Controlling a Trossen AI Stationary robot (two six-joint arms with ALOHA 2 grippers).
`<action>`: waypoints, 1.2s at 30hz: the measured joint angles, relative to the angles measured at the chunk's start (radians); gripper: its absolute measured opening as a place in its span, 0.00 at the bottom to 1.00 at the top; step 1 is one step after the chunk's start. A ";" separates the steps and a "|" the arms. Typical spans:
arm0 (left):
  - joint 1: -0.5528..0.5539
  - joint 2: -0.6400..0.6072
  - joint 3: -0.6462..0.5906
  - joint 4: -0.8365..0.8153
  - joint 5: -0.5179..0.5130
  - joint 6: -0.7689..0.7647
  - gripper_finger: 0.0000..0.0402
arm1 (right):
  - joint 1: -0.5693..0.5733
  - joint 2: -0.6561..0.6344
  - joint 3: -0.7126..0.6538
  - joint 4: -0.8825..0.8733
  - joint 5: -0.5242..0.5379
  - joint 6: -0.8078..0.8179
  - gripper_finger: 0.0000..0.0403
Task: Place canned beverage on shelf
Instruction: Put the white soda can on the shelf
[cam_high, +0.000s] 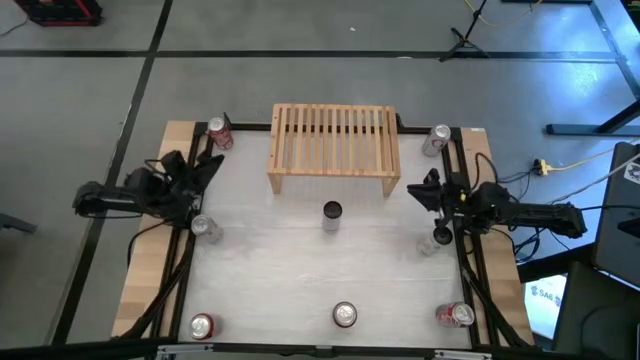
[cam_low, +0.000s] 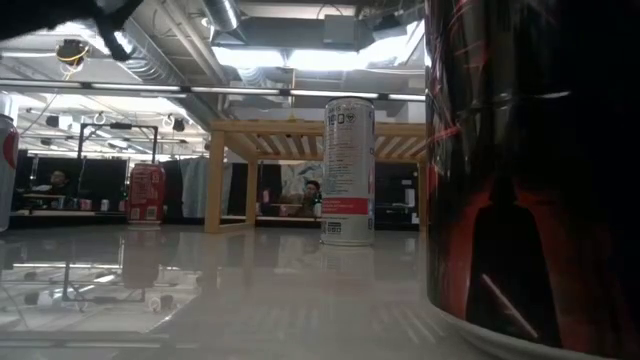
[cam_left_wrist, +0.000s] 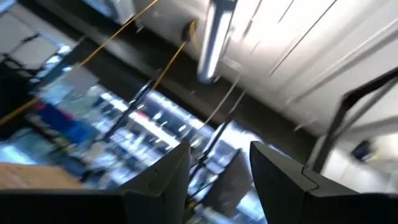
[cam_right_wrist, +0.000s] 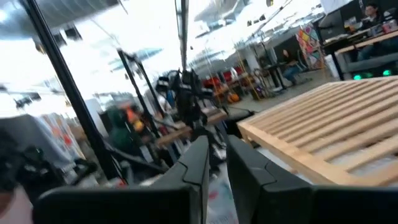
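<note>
The pale wooden slatted shelf (cam_high: 334, 146) stands on its side legs at the table's far middle; it also shows in the low view (cam_low: 290, 133) and the right wrist view (cam_right_wrist: 336, 134). A slim tall can (cam_high: 332, 214) stands upright on the table just in front of the shelf, and shows in the low view (cam_low: 347, 170). My left gripper (cam_high: 207, 167) is at the table's left, open and empty, raised clear of the table (cam_left_wrist: 219, 168). My right gripper (cam_high: 424, 190) is at the table's right, by the shelf's right end, its fingers close together on nothing (cam_right_wrist: 217, 168).
Other cans stand around the table: a red one (cam_high: 219, 132) at far left, a silver one (cam_high: 436, 140) at far right, one by each arm (cam_high: 207, 228) (cam_high: 440, 238), and three along the near edge (cam_high: 202, 325) (cam_high: 344, 315) (cam_high: 457, 315). A dark can (cam_low: 530, 170) stands right before the low camera.
</note>
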 joint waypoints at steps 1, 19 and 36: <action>0.000 0.054 0.044 -0.012 -0.001 0.018 0.40 | 0.000 0.000 0.000 0.018 0.000 0.023 0.12; 0.023 0.973 0.844 -0.044 -0.005 0.159 0.40 | 0.000 0.000 0.000 0.141 -0.011 0.110 0.12; 0.021 1.224 1.049 -0.102 0.145 0.184 0.82 | 0.000 0.000 0.000 0.134 -0.057 0.120 0.12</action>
